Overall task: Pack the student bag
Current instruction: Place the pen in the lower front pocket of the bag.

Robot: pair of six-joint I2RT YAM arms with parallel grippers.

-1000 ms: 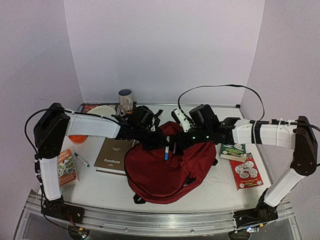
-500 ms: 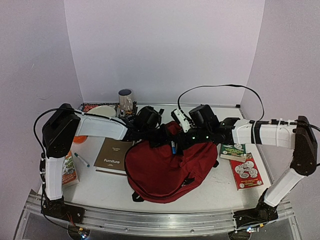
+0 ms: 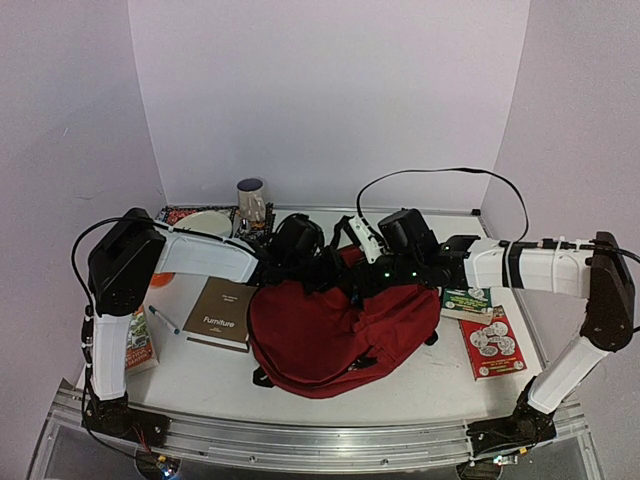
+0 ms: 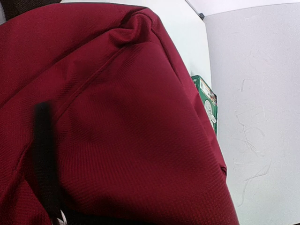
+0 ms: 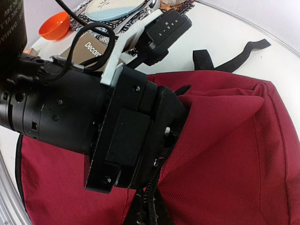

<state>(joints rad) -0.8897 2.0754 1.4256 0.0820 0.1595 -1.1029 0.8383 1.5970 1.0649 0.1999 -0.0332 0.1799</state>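
Two grippers close together at the far top edge of the student bag (image 3: 335,325). Lies mid-table, dark red, slumped flat with its bulk toward the near edge. Spans the middle of the gap between the two arms.

Left gripper (image 3: 322,270): reaches in from the left, tips sunk in bunched red fabric at the bag's top. Seen from the right wrist as a black housing pressed into the fold, fingers hidden. Cannot tell whether apart or together.

Right gripper (image 3: 360,287): comes in from the right, just beside the left one. Tips lost behind its own wrist and the bag rim. Cannot tell its state either.

Black strap (image 5: 234,56) trailing onto the white table (image 3: 430,380) past the bag's far side. Black zip track (image 5: 149,197) running down from the fold, right wrist view.

Left wrist view mostly red cloth. Blurred black strip (image 4: 44,154) at lower left, strap or finger not clear.

Left of bag:
- brown book (image 3: 222,310) marked "Furniture", touching or just beside the bag
- blue pen (image 3: 163,320) further left
- orange bowl (image 3: 158,278), half hidden by the arm
- small book (image 3: 135,342) near the left edge

Far left: mug (image 3: 251,200), pale plate (image 3: 205,222) on a patterned mat (image 3: 180,212).

Right of bag: green book (image 3: 462,303) close by, red book (image 3: 492,345) nearer the front.
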